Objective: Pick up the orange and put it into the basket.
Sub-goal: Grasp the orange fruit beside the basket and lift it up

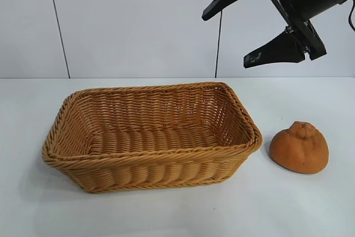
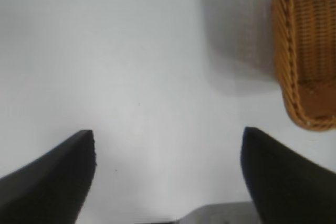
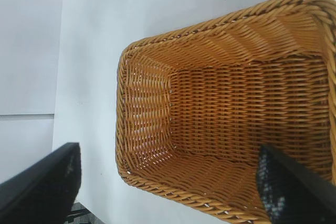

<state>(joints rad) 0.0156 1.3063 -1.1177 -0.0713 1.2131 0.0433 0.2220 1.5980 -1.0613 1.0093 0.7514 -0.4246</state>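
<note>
The orange (image 1: 299,147), lumpy with a knob on top, sits on the white table just right of the basket (image 1: 150,159). The tan wicker basket is empty and stands mid-table; it also shows in the right wrist view (image 3: 157,66) and at the edge of the left wrist view (image 2: 307,51). My right gripper (image 1: 224,38) is open and empty, held high above the basket's right end and up-left of the orange. My left gripper (image 2: 168,148) is open and empty over bare table beside the basket; it does not show in the exterior view.
The white table (image 1: 310,209) runs to a pale panelled wall (image 1: 133,20) at the back. Only the basket and the orange lie on it.
</note>
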